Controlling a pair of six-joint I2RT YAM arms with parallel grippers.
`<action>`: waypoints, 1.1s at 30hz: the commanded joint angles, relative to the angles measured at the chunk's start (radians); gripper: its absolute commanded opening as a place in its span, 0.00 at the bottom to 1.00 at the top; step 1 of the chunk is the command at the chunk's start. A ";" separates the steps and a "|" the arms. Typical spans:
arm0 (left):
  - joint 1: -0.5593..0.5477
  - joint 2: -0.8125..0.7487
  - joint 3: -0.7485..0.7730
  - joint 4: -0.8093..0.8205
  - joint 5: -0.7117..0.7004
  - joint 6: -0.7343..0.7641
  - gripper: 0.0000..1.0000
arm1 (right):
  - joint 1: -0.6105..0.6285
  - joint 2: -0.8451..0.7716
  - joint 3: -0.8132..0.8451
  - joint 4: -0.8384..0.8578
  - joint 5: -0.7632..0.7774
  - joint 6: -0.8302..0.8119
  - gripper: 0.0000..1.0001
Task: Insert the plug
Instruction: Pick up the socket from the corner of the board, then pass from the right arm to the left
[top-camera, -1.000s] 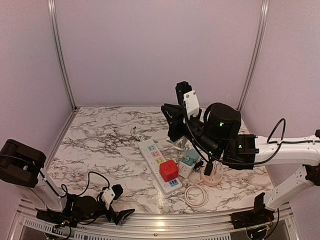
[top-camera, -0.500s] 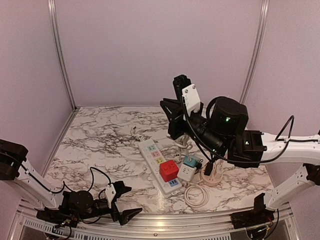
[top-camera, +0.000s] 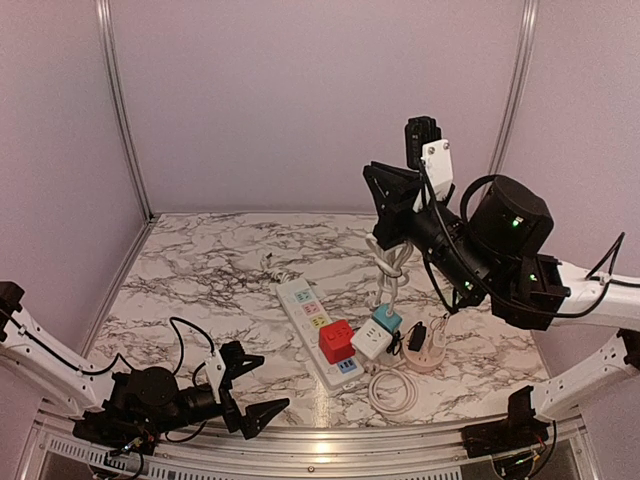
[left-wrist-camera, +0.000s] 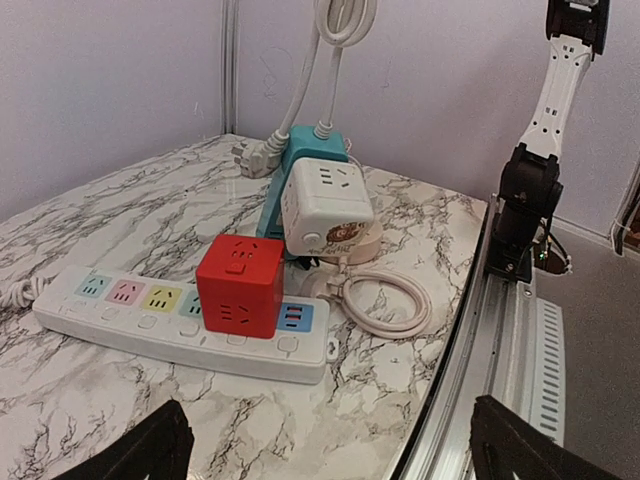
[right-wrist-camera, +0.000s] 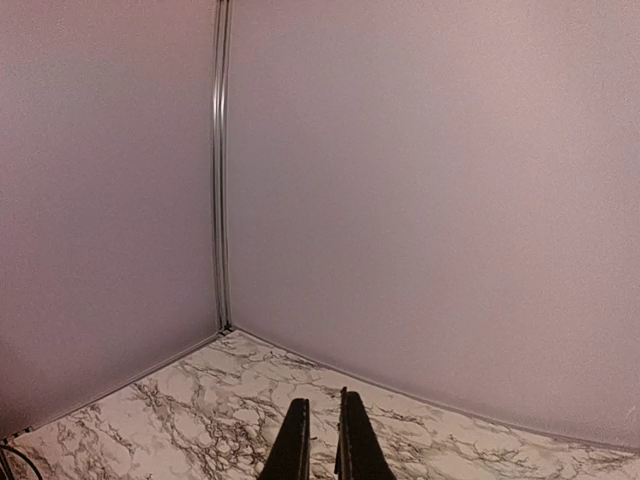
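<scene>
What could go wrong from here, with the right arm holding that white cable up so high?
1. The right gripper seems to hold the white cable by its loops. Lifting higher could tip the teal cube against the white cube.
2. The plug lies ungripped on the table, so it may swing or snag when lifted.

1. Soft, even, fairly bright light fills all three views, and the walls (top-camera: 300, 100) take a lilac-pink cast.
2. From above, the marble tabletop (top-camera: 200, 270) carries only faint, diffuse shadows. The aluminium rail (top-camera: 330, 437) at its near edge shows a pale sheen.
3. In the left wrist view the red cube adapter (left-wrist-camera: 240, 285) is sharp. The power strip (left-wrist-camera: 180, 330) throws a thin, soft shadow, and the white cable (left-wrist-camera: 335, 20) looks nearly washed out. The left gripper (left-wrist-camera: 325, 455) has dark, soft-edged fingertips (left-wrist-camera: 150, 455).
4. In the right wrist view the wall is smooth and slightly grainy.
</scene>
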 joint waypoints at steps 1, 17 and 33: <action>-0.006 -0.001 0.028 -0.019 -0.008 0.021 0.99 | 0.009 0.009 0.084 0.027 -0.022 -0.019 0.00; -0.005 0.138 0.254 -0.074 -0.014 0.124 0.99 | 0.078 0.043 0.250 -0.093 -0.139 0.025 0.00; 0.199 0.062 0.210 -0.016 0.393 0.259 0.99 | 0.269 0.075 0.317 -0.118 -0.052 -0.092 0.00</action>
